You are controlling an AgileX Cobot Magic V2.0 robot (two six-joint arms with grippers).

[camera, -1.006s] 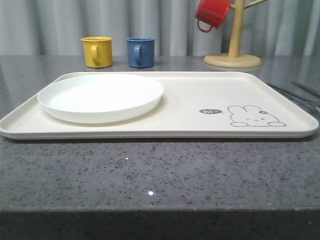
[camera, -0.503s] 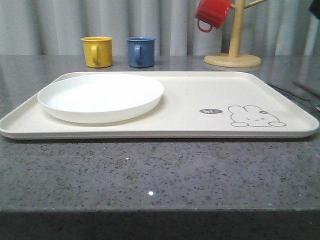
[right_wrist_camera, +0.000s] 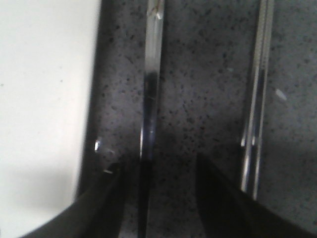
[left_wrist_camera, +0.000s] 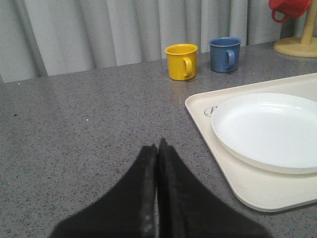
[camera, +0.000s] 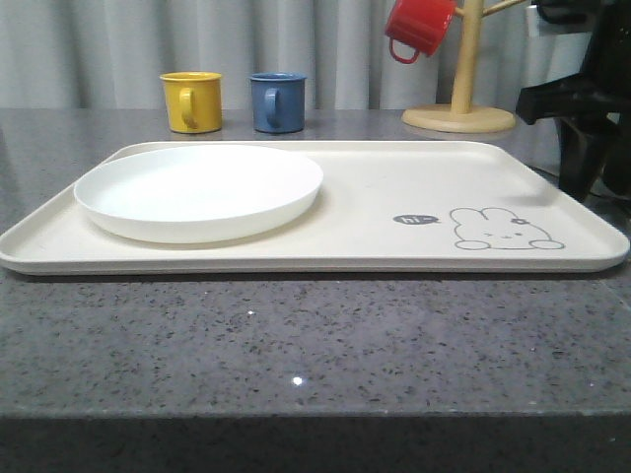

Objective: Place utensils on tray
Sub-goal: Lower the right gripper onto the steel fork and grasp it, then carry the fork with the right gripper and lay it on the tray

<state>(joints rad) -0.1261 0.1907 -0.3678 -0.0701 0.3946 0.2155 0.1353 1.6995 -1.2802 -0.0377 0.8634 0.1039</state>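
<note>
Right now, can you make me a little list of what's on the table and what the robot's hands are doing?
tray: cream, flat on the grey table
plate: white, on the tray's left part
utensils: one shiny handle and a slim pair on the table beside the tray
mugs: yellow, blue behind tray; red on rack
left gripper: shut, empty
right gripper: open, astride the handle

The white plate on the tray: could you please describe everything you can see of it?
The white plate is round, shallow and plain, with a smooth, slightly glossy surface and a low upturned rim; its material looks like plastic or melamine. It is empty and sits flat and upright on the left part of the cream tray, close to the tray's left and far rims. Only the tray touches it. The left hand, shut, sits apart over the grey counter.
</note>
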